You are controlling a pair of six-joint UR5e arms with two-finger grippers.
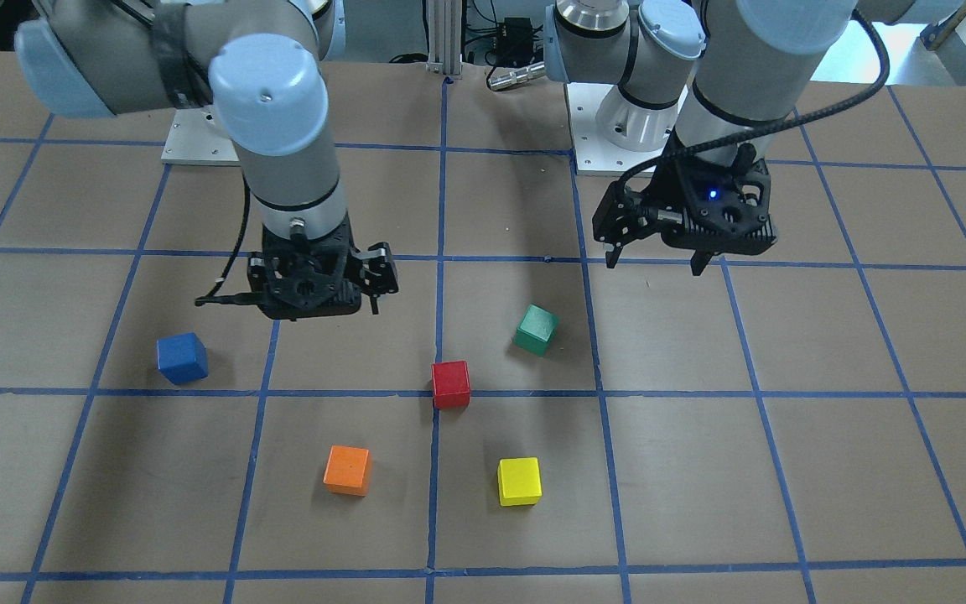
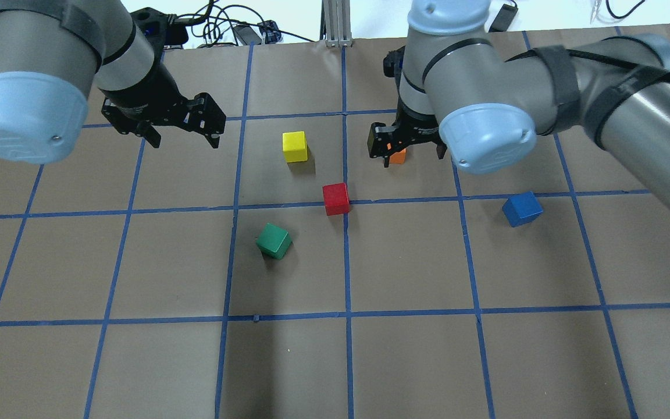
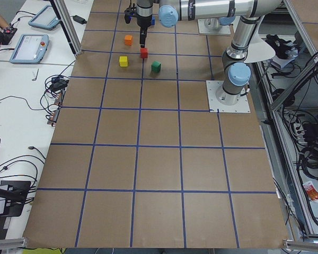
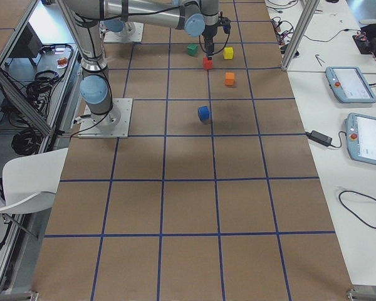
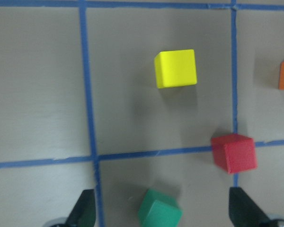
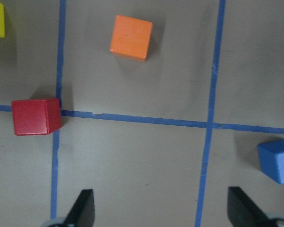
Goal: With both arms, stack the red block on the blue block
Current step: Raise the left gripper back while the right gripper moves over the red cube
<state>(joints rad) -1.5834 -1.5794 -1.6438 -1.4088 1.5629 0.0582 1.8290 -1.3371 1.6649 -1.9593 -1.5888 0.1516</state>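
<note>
Brown paper covers the table [image 2: 137,361], ruled into squares with blue tape. From where I stand, the red block [image 2: 335,198] sits near the middle of it, on a crossing of two tape lines, flat on the paper with nothing touching it. The blue block [image 2: 521,209] lies well apart on the robot's right side, turned a little against the grid and also alone.

Around the red one are a green cube [image 2: 274,240], a yellow cube [image 2: 295,146] and an orange cube [image 1: 347,470], each standing clear of it.

The right gripper [image 1: 319,309] hangs above the paper between red and blue, its jaws spread wide with nothing in them. The left gripper [image 1: 655,262] hovers off to the robot's left, equally wide and empty. In its wrist view the green cube lies closest, with red ahead near one finger.

I'd say this is the approach, before any pick, since the stack is not begun. Next, one gripper needs to come squarely over the red block, line its jaws with two opposite faces, drop and close without nudging the green neighbour. The carry then ends at blue.
</note>
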